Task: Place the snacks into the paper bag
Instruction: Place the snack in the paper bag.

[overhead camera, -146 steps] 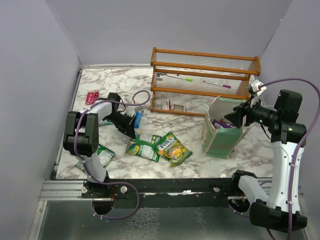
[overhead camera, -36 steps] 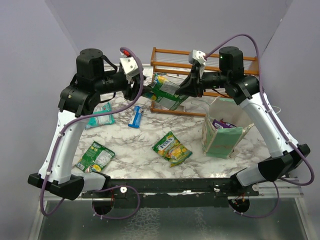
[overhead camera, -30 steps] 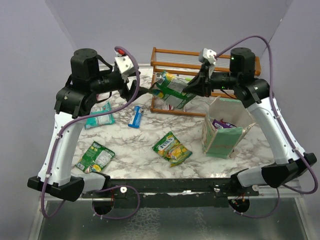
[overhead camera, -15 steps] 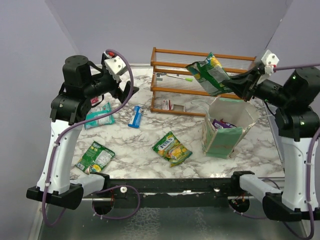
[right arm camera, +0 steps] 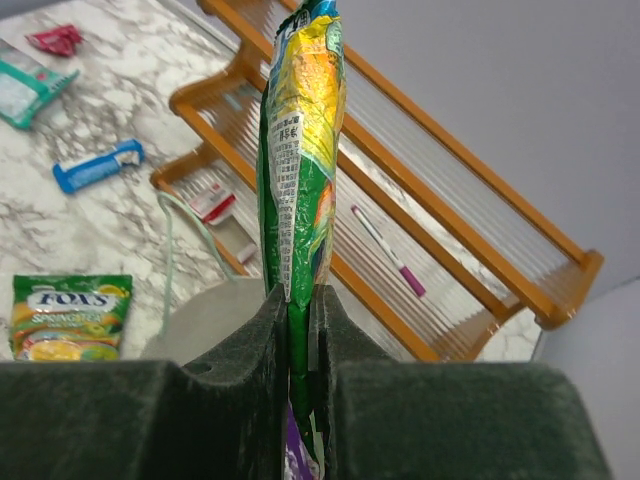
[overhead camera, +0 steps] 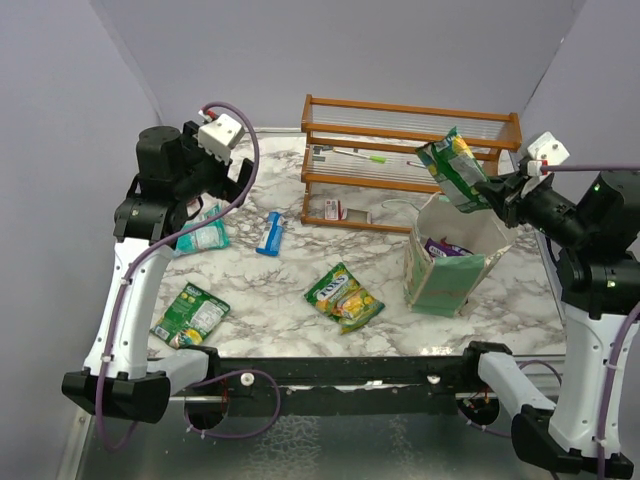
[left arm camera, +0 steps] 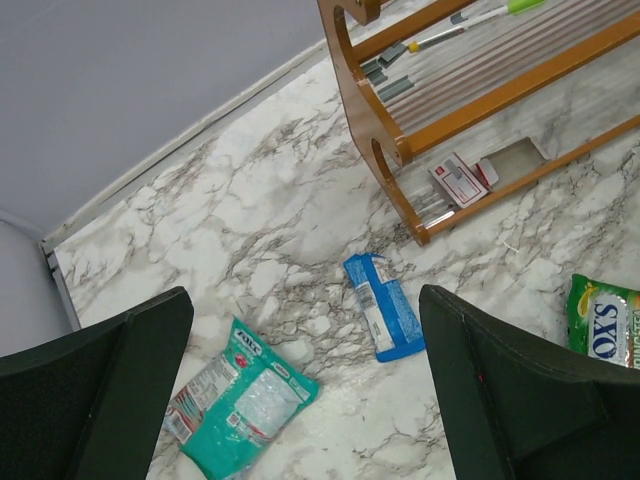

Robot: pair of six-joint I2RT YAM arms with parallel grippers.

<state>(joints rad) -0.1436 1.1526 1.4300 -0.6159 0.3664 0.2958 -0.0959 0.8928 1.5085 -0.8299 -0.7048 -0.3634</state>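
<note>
My right gripper is shut on the bottom edge of a green-and-yellow snack packet. The packet stands upright just above the open mouth of the pale-green paper bag. A purple packet lies inside the bag. My left gripper hangs open and holds nothing, high over the teal packet and the blue bar. Two more green-and-yellow packets lie on the marble. A small red-pink packet lies at the far left.
A brown wooden slatted rack stands behind the bag, with a green pen and a purple pen on it and a small card beneath. Grey walls close in the left, back and right.
My right gripper has carried the green-and-yellow packet rightwards from in front of the rack to above the bag. My left gripper has opened wide and drawn back to the left.
</note>
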